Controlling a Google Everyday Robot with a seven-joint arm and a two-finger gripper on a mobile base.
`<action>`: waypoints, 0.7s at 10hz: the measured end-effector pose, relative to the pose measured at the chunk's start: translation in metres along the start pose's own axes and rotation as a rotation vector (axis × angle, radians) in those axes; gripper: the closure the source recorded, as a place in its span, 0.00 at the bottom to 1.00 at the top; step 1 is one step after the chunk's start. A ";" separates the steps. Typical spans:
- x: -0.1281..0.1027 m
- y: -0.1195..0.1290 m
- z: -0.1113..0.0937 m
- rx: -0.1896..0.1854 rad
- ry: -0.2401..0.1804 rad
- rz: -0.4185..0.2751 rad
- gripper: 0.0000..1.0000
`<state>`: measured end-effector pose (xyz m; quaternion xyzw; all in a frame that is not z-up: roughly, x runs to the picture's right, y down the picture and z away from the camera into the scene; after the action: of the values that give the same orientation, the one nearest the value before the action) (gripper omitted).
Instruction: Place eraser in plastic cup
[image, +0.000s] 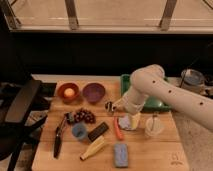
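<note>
Saw barred window (73, 15) above dark wall (100, 55) beyond the far edge of wooden table (162, 152), black chair (22, 107) at its left edge; noted gripper (119, 105) over its middle.

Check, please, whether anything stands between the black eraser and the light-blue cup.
Nothing visible does: the flat black rectangular eraser lies right beside the small light-blue plastic cup. The pincer hangs farther back, to their right.

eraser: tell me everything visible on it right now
The eraser is a flat black rectangular block lying diagonally on the wooden board. Its lower-left end sits close beside the blue cup; contact unclear. The banana lies just below. The gripper is up-right of it, not touching.
</note>
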<state>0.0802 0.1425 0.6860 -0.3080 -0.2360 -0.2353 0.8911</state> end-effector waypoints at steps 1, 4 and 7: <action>-0.015 0.000 0.013 -0.011 -0.041 -0.013 0.20; -0.054 -0.008 0.040 -0.035 -0.105 -0.049 0.20; -0.066 -0.006 0.054 -0.056 -0.135 -0.063 0.20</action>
<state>0.0104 0.1924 0.6888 -0.3404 -0.2983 -0.2487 0.8564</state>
